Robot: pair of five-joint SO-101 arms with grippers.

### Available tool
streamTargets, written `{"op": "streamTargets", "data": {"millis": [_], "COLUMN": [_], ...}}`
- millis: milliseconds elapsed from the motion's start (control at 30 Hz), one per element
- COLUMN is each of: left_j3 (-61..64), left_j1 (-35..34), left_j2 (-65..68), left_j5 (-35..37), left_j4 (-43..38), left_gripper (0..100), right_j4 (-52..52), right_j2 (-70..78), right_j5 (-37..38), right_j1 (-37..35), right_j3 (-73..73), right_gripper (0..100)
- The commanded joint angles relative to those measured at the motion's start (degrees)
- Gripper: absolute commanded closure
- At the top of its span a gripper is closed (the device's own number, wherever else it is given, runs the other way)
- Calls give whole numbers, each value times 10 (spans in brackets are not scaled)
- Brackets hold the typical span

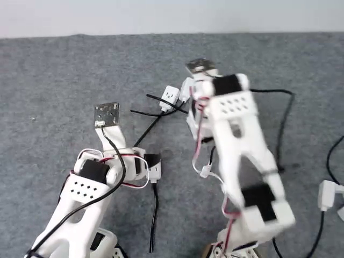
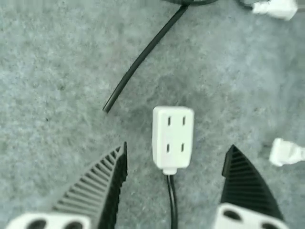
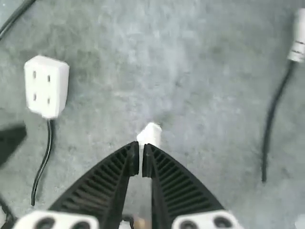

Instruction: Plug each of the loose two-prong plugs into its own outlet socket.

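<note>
A white outlet socket (image 2: pixel 172 138) lies flat on the grey carpet with its black cord trailing back under my left wrist. My left gripper (image 2: pixel 177 147) is open, one finger on each side of the socket and not touching it. In the high view this gripper (image 1: pixel 152 163) sits at the centre left. My right gripper (image 3: pixel 141 147) is shut on nothing, above a small white two-prong plug (image 3: pixel 150 132) that lies on the carpet past the fingertips. A second white socket (image 3: pixel 46 86) lies at the upper centre of the high view (image 1: pixel 171 97).
Another white plug (image 3: pixel 298 43) on a black cord lies off to one side. A loose white plug (image 1: pixel 328 193) rests near the table's right edge. A cut black cord end (image 2: pixel 105 109) lies beyond the left gripper, and black cords (image 1: pixel 153 121) cross the carpet's middle.
</note>
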Motion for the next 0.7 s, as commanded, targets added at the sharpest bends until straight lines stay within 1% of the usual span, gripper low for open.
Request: {"op": "streamTargets", "data": {"millis": [0,67,133,200,233,267,333,433,533,600,667], "left_j3": [2,10,14,14,15,21,32,40,40,40,40], "left_j1": [-6,-6,-6,-6,-6,-6,-5,-5,-5,-4,-4], "left_j2": [-18,-18,-18,-18,-15,-15,-16,-15,-15,-15,-15], "left_j5": [-4,-4,-4,-4,-4,-4,-4,-4,-4,-12,-38], "left_j4": [-12,-12,-12,-18,-25,-33,-52,-68,-68,-67,-66], "left_gripper": [693,693,693,693,693,693,693,693,693,693,693], "right_j4": [-75,-109,-116,-103,-87,-67,-35,12,56,55,36], "right_j2": [67,87,93,92,90,86,71,45,31,27,15], "right_j5": [-11,-11,-11,-11,-11,-11,-11,-4,46,71,92], "right_j1": [-11,-11,-6,11,22,32,60,94,115,130,147], "right_j3": [-67,-84,-102,-121,-135,-148,-157,-152,-102,-36,38], "right_gripper": [990,965,883,791,757,745,771,883,978,988,972]}}
